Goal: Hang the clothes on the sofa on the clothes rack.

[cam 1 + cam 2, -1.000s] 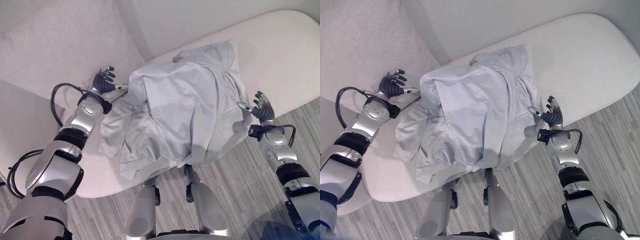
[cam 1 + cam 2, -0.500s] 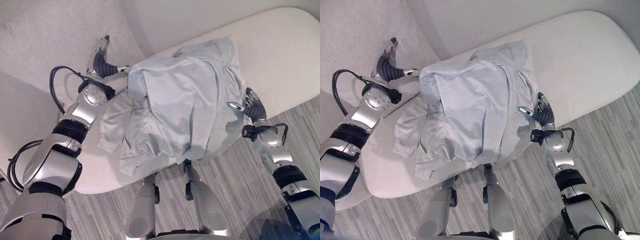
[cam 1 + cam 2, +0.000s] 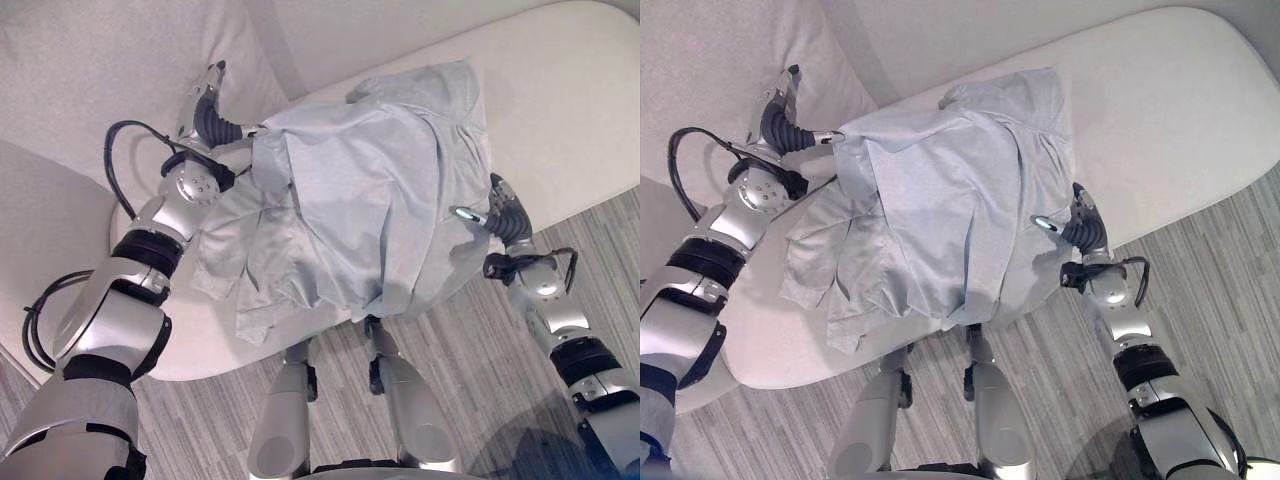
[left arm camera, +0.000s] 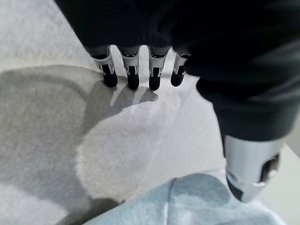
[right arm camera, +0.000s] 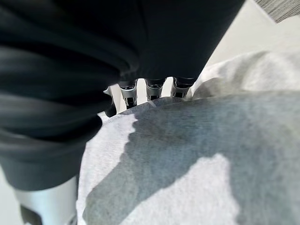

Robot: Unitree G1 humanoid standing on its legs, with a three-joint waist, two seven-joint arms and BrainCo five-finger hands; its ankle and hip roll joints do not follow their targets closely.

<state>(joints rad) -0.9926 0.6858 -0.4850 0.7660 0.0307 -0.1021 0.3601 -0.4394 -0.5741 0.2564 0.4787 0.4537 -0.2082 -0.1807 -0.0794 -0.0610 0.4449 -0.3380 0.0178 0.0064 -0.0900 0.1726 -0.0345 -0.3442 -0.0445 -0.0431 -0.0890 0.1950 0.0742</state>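
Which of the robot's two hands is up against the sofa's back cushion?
The left hand. Its straight fingers point up against the back cushion beside the pale grey garment. The right hand sits low at the front edge of the seat, against the garment's other side.

pale grey-blue garment (image 3: 370, 200), cream sofa (image 3: 570, 110), grey striped floor (image 3: 470, 370)

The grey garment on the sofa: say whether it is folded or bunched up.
Bunched up. The grey garment lies in a loose, creased heap on the sofa, its lower edge hanging over the seat's front, between the left hand and right hand.
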